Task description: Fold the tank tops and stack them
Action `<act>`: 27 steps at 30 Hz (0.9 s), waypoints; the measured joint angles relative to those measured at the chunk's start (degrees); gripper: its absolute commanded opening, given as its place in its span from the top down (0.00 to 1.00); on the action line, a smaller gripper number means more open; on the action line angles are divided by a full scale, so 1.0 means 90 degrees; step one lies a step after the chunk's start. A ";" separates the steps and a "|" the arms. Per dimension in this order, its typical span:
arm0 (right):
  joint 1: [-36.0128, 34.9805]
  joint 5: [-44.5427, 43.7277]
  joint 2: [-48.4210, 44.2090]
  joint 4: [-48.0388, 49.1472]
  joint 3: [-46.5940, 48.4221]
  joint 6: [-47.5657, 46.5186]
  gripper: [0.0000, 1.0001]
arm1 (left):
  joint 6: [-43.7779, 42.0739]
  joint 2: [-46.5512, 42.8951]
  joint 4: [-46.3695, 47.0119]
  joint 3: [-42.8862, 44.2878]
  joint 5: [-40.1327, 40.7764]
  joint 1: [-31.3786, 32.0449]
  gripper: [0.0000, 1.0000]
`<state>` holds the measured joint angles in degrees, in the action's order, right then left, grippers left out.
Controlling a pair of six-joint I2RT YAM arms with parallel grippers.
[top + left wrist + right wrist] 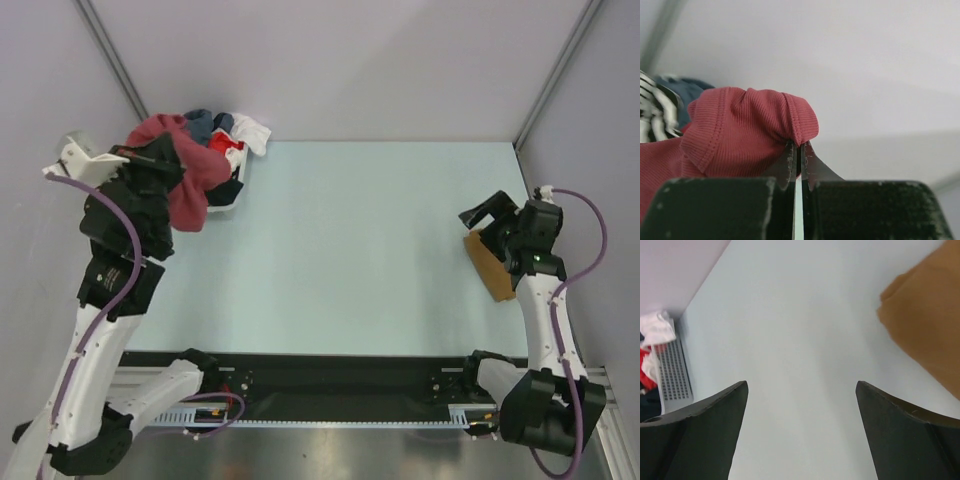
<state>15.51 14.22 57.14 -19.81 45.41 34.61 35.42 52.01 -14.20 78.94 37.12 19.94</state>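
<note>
I have the left gripper [799, 150] clamped on a seamed edge of the maroon tank top [740, 130], raised over the clothes basket [672, 372] far left. It's soft, light ribbed cloth that I judge will droop, wanting a second hold along the hem, while my right gripper [801, 385] gapes empty beside the folded tan tank top [925, 325] at right.

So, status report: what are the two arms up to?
Left gripper shut on maroon tank top, at the clothes pile. Right gripper open, beside folded tan tank top. No obstruction seen.

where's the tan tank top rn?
Top view, far right: the tan tank top lies folded at the right edge of the table, beside the open right gripper, opposite the clothes pile at far left.
</note>
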 measured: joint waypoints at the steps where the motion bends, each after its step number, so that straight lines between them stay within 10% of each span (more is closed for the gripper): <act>1: -0.0231 0.0010 0.0109 0.0015 0.0107 -0.0073 0.06 | -0.0012 0.0002 0.0000 0.0002 0.0017 0.0374 1.00; 11: -0.0797 -0.0073 0.0627 0.0044 0.0279 -0.0481 0.08 | -0.0848 0.1411 0.0090 -0.0274 0.1078 0.4262 0.99; 15: -0.0792 -0.0199 0.0568 0.0095 0.0250 -0.0493 0.06 | -0.0809 0.1739 -0.0223 -0.0362 0.0957 0.4391 0.79; 16: -0.0792 -0.0199 0.0546 0.0100 0.0243 -0.0493 0.06 | -0.0789 0.1763 -0.0328 -0.0362 0.0967 0.4391 0.58; 17: -0.0792 -0.0187 0.0520 0.0136 0.0228 -0.0498 0.06 | -0.0736 0.1770 -0.0384 -0.0364 0.0986 0.4388 0.02; 27: -0.1967 0.0243 0.0736 0.0386 0.0063 -0.0930 0.28 | 0.0617 0.2276 -0.1622 -0.1817 -0.0027 0.2664 0.00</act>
<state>-2.20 16.40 63.77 -16.34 45.98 26.24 40.97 72.49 -28.80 62.59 36.88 43.92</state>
